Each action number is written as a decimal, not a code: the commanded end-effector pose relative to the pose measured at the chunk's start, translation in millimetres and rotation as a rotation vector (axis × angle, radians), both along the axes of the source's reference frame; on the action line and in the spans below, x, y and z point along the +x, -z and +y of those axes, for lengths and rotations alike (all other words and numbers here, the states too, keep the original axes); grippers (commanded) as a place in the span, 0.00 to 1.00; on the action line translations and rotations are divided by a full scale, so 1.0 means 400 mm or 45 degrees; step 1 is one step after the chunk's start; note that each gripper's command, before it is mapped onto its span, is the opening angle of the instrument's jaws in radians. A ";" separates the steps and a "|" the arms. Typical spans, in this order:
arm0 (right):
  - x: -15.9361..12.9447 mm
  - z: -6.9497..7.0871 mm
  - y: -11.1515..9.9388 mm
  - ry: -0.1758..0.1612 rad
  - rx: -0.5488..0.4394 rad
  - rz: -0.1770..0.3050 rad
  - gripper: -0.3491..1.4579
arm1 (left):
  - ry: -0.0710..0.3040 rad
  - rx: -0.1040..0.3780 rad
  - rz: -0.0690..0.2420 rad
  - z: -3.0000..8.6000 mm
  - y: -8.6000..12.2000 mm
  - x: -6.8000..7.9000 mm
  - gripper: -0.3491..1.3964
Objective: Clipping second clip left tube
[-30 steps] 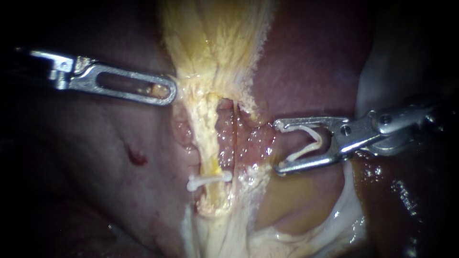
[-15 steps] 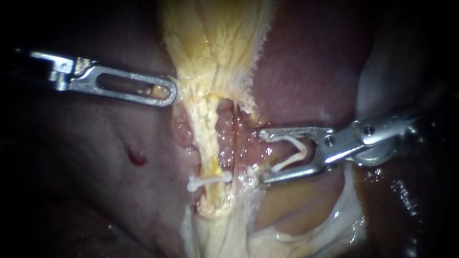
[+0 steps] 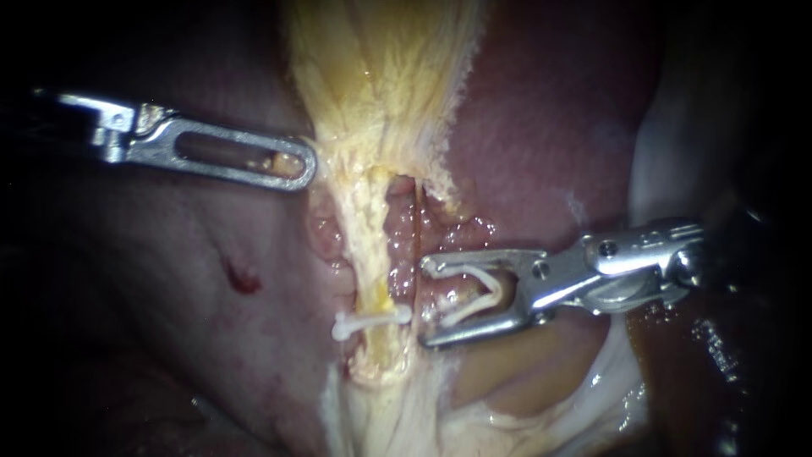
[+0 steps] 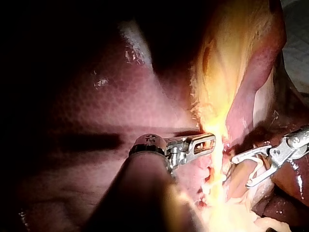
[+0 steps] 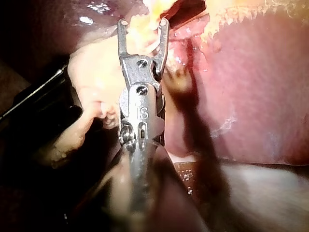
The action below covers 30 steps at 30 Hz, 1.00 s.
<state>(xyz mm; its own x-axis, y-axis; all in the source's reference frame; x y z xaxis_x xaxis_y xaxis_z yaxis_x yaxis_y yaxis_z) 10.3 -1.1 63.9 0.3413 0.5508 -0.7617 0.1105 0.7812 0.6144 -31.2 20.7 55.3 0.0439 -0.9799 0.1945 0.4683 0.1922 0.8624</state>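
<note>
One clip (image 3: 463, 272) held in right instrument's end effector (image 3: 424, 301).

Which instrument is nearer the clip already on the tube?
Right. The right instrument, holding a second clip in its jaws, sits just right of the placed clip in the endoscope view. The left instrument is farther, up and left, gripping the yellow tissue.

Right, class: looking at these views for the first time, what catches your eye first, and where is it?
The right instrument stands out at centre right of the endoscope view, its jaws wide apart yet holding a white V-shaped clip, close to the yellowish left tube. Lower on that tube a closed clip already sits across it.
</note>
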 end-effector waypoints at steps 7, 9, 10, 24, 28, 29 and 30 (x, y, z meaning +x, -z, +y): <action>0.0026 -0.0007 -0.0029 0.000 0.034 0.000 0.47 | 0.001 0.000 0.001 -0.0003 0.0006 -0.0004 0.00; 0.0033 -0.0009 -0.0046 -0.002 0.046 -0.004 0.47 | 0.001 0.000 0.001 -0.0004 0.0007 -0.0005 0.00; 0.0036 -0.0010 -0.0055 -0.002 0.052 -0.004 0.47 | 0.001 0.000 0.001 -0.0004 0.0008 -0.0005 0.00; 0.0040 0.0006 -0.0152 -0.007 0.096 -0.017 0.47 | 0.002 0.000 0.001 -0.0009 0.0015 -0.0008 0.00; 0.0043 0.0006 -0.0161 -0.004 0.095 -0.015 0.47 | 0.002 0.000 0.001 -0.0011 0.0018 -0.0009 0.00; 0.0044 0.0005 -0.0163 -0.003 0.103 -0.016 0.47 | 0.002 0.000 0.001 -0.0011 0.0018 -0.0009 0.00; 0.0046 0.0004 -0.0164 0.000 0.104 -0.014 0.47 | 0.002 0.000 0.001 -0.0011 0.0018 -0.0009 0.00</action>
